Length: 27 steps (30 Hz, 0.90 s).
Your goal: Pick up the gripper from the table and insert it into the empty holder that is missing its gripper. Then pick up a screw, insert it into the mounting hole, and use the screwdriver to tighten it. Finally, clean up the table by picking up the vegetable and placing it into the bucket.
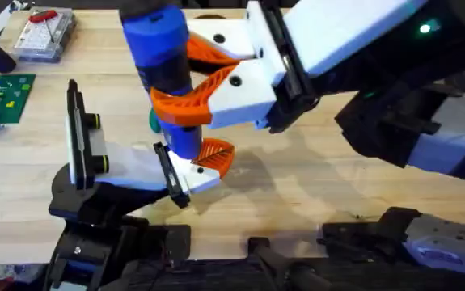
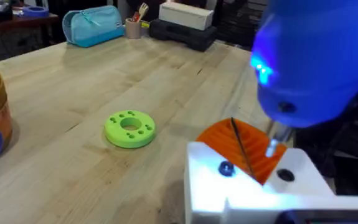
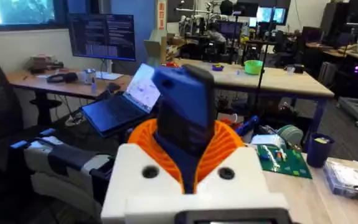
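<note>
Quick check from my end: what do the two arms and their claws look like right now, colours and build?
Right claw: white blocky mounts with small dark holes, orange ribbed fingers, black plate behind, white forearm shell with a green light. Left claw: white mount, black plate, orange ribbed finger. Both bases are black.

We see a table (image 2: pixel 73 93) of pale, grainy wood, a screwdriver (image 1: pixel 163 56) with smooth blue plastic, and a ribbed orange plastic gripper (image 2: pixel 244 146).
</note>
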### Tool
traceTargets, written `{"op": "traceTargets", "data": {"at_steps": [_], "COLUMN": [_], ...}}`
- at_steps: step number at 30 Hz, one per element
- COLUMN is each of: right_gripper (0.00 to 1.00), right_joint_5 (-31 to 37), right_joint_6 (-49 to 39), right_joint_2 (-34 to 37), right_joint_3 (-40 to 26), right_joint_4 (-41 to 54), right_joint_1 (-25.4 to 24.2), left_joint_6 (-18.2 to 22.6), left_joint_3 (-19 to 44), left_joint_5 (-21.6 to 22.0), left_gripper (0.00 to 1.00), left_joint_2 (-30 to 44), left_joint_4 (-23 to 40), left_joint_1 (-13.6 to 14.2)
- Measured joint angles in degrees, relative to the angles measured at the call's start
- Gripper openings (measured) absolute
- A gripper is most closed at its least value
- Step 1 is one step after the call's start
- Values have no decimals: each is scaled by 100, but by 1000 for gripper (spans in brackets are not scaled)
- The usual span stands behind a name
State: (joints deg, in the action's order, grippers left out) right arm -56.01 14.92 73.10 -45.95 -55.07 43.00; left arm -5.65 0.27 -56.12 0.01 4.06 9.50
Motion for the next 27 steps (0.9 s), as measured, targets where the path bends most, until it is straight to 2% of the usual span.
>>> {"op": "traceTargets", "data": {"at_steps": [10,27], "right_gripper": [48,48], "right_joint_5": [-2,-3], "right_joint_6": [-25,-40], "right_joint_2": [114,113], "right_joint_3": [-2,-2], "right_joint_4": [22,22], "right_joint_1": [-168,-170], "left_joint_6": [0,0], "left_joint_3": [0,0], "left_joint_5": [0,0], "left_gripper": [14,14], "left_joint_2": [0,2], "left_joint_4": [-1,1], "left_joint_1": [0,0]}}
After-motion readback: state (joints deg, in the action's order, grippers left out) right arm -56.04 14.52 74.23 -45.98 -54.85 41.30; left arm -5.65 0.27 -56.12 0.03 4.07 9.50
